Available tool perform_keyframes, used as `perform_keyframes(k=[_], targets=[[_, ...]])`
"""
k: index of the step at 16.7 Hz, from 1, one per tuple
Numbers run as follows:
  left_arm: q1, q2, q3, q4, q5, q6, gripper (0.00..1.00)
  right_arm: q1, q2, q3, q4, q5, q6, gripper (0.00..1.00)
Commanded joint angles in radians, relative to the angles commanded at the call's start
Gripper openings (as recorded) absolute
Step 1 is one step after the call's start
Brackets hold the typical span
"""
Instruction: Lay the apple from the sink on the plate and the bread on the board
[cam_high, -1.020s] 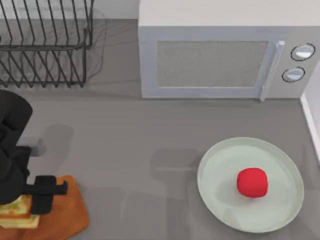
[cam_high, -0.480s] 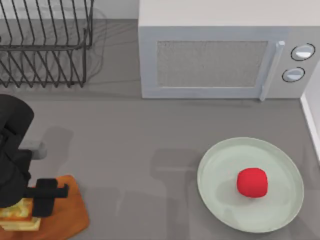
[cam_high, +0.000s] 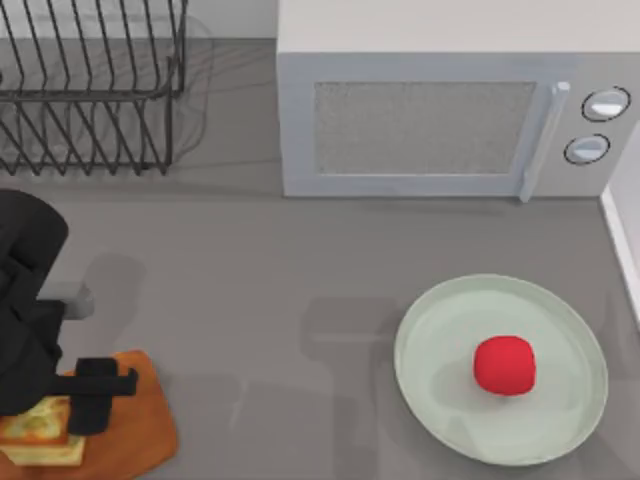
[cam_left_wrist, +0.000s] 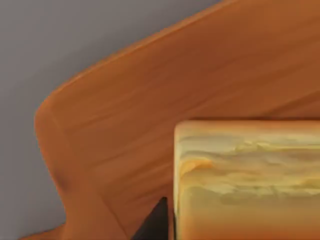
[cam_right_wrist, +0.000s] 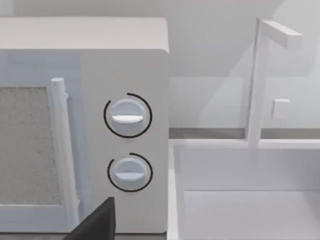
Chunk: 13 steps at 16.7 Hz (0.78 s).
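Observation:
The bread (cam_high: 40, 440), a golden-topped block with pale layered sides, sits at the bottom left over the reddish-brown board (cam_high: 140, 430). My left gripper (cam_high: 55, 422) reaches down from above and is shut on it. In the left wrist view the bread (cam_left_wrist: 245, 175) shows close up just above the board (cam_left_wrist: 150, 90), and I cannot tell whether they touch. The red apple (cam_high: 504, 365) lies on the pale green plate (cam_high: 430, 330) at the right, a little right of its middle. My right gripper (cam_right_wrist: 95, 225) is parked and faces the microwave and the sink (cam_right_wrist: 240, 200).
A grey microwave (cam_high: 420, 120) stands at the back, and a black wire dish rack (cam_high: 90, 90) at the back left. The sink's white edge (cam_high: 622, 230) runs along the right side. Bare grey counter lies between board and plate.
My left gripper has carried the bread a little down and to the right over the board, and it looks lower. The apple and plate have not moved.

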Motion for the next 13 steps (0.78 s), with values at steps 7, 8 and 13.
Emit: perform_keyframes(k=[7, 8, 13], targets=[[0.000, 0.000, 0.000, 0.000, 0.000, 0.000, 1.00, 0.000, 0.000, 0.000, 0.000, 0.000, 0.000, 1.00], [0.000, 0.000, 0.000, 0.000, 0.000, 0.000, 1.00, 0.000, 0.000, 0.000, 0.000, 0.000, 0.000, 1.00], [0.001, -0.012, -0.001, 0.007, 0.000, 0.002, 1.00, 0.000, 0.000, 0.000, 0.000, 0.000, 0.000, 1.00]])
